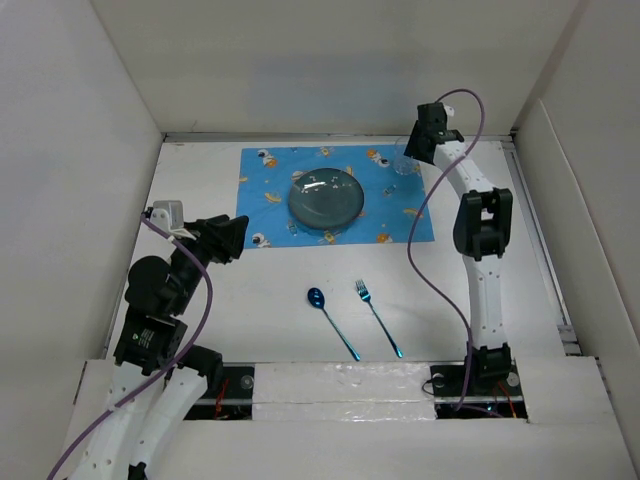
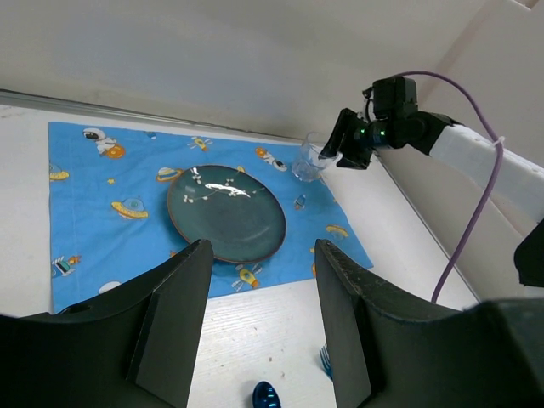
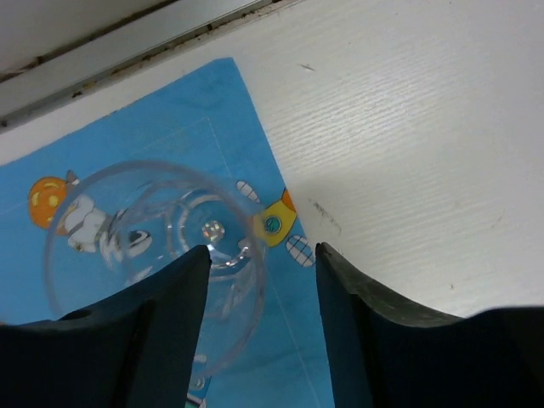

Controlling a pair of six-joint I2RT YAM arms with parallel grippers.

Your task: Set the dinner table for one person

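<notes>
R pincer (image 3: 261,251): jaws apart, nothing clamped. Far right of scene, over mat's far-right corner, tilted down at the glass.
R pincer vs glass: wall of glass (image 3: 144,238) sits in the gap betw the fingers. Left-side finger overlaps the glass in wrist view, can't tell if it's touching. Right-side finger is clear of it, over bare bench.
L pincer (image 2: 262,248): jaws apart, holding nothing. Near left, above bench just beside mat's near-left corner, aimed twd plate.
Bench (image 1: 250,300): big white matte top, runs from arm bases at near edge to far wall, white panels on left + right. Everything else sits on it.
Mat (image 1: 265,190): blue w/ cartoon astronauts + rockets, lying flat on far half of bench, approx centred left-right.
Plate (image 1: 326,198): dark teal, round, approx mid-mat, glare spots on surface.
Glass: clear, upright, on mat's far-right corner, well apart from plate.
Spoon (image 1: 336,326): shiny blue, on bare bench nearer than mat, bowl at far end, handle running near-right.
Fork (image 1: 381,322): same blue, just right of spoon, tines at far end, approx parallel to spoon, not touching it.
Cutlery vs mat: both off the mat, betw its near edge and arm bases, spoon approx in line w/ plate.
Purple cable (image 1: 409,240): loops off R arm, hanging over mat's right edge in top view. Similar one along L arm.
</notes>
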